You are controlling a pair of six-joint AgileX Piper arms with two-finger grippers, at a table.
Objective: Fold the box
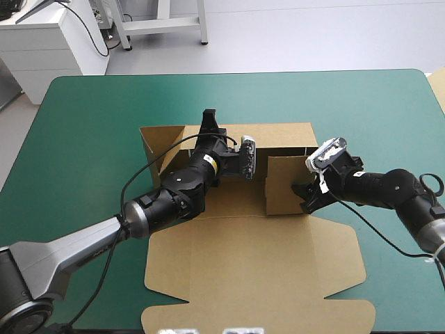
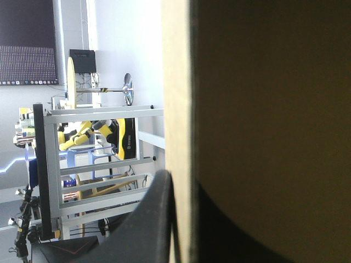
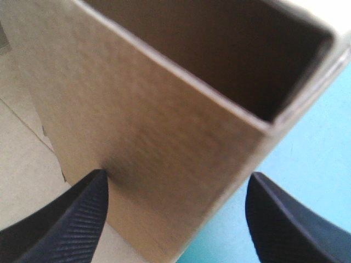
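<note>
Several walls of the box (image 1: 257, 271) stand raised, left end effector (image 1: 208, 118) pinching one.

The brown box (image 1: 240, 205) lies on the teal-green counter (image 1: 90, 118), its far wall (image 1: 278, 136) upright with the left jaws at its top edge, the right jaws beside a raised side wall (image 1: 284, 184), the lid (image 1: 257, 278) flat in front of both jaws.

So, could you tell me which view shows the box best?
The high view: nearly all the box shows, far walls raised, lid flat. The left wrist view shows only one wall's edge, the right wrist view one raised corner.
</note>
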